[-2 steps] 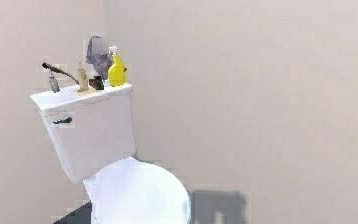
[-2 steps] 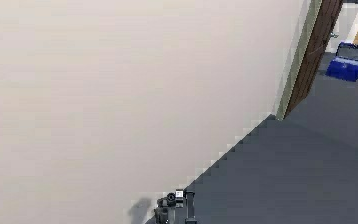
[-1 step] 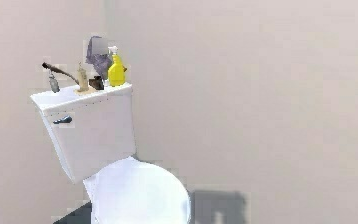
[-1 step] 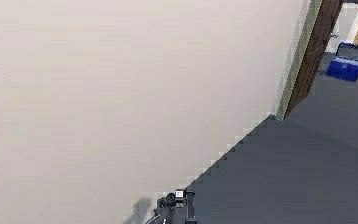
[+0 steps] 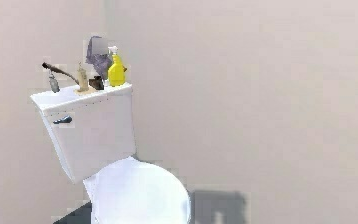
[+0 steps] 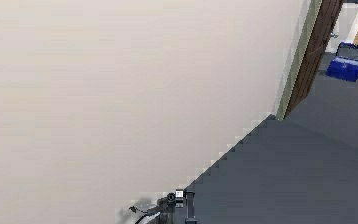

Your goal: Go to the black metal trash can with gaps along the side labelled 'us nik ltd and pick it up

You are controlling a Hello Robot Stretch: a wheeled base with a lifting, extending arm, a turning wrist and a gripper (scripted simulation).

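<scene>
Ahead, a white toilet (image 5: pixel 92 135) stands in the corner, a yellow bottle (image 5: pixel 117 70) on its tank; sideways, my gripper (image 6: pixel 147 209) holds nothing, bare wall (image 6: pixel 117 90) behind it; a blue thing (image 6: pixel 348 62) lies past the door frame (image 6: pixel 302 70).

Carries a dark, square-edged arm (image 6: pixel 188 213) at six o'clock of the arm side view, near-black with straight sides. Bears a small white square (image 6: pixel 177 195) with black marks at the arm's far end. Ends, toward nine o'clock from there, in the claw (image 6: pixel 137 210): dark compact body, thin greyish fingers (image 6: pixel 147 207). Cables and screws too small to tell.
</scene>
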